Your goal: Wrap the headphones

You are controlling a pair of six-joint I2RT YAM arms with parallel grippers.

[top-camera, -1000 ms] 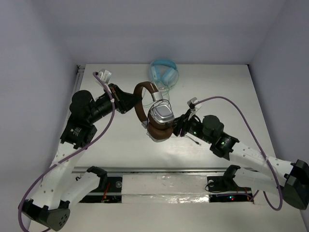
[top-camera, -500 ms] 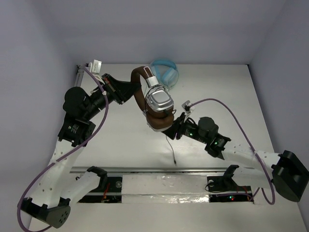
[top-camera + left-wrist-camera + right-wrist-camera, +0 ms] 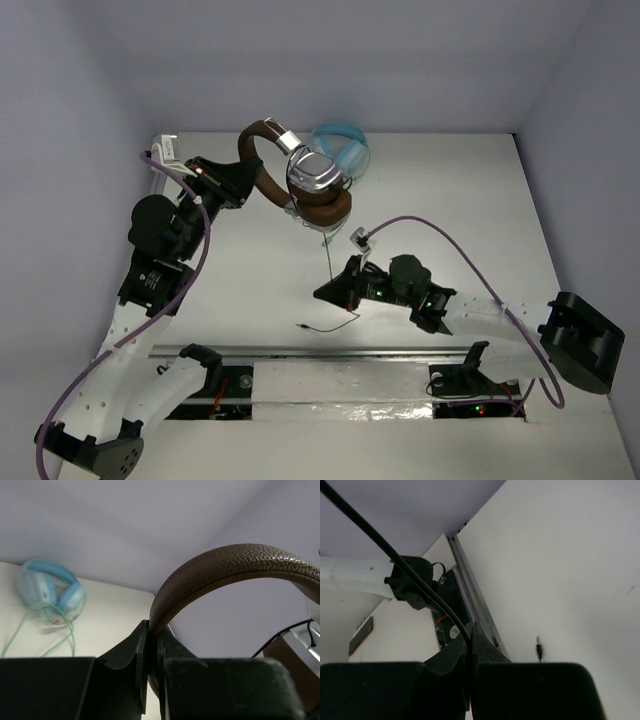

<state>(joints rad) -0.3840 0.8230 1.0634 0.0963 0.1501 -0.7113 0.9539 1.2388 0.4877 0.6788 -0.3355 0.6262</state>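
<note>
The brown headphones (image 3: 312, 190) hang in the air over the back of the table, silver earcup (image 3: 314, 171) up. My left gripper (image 3: 243, 178) is shut on the brown headband (image 3: 225, 565), which rises out from between its jaws (image 3: 152, 630). The thin dark cable (image 3: 328, 255) drops from the earcups to my right gripper (image 3: 323, 293), which is shut on it low over the table. In the right wrist view the cable (image 3: 410, 575) runs up and left from the closed jaws (image 3: 471, 630). The cable's loose end and plug (image 3: 301, 325) lie on the table; the plug (image 3: 539, 652) also shows in the right wrist view.
Light blue headphones (image 3: 343, 148) with a pale green cable lie at the back of the table, partly behind the brown ones, and show far left in the left wrist view (image 3: 47, 585). A metal rail (image 3: 330, 352) runs along the near edge. Walls close in three sides.
My left arm carried the headphones back and to the left. My right gripper slid down the cable toward the near edge and went from half open to shut on it.
</note>
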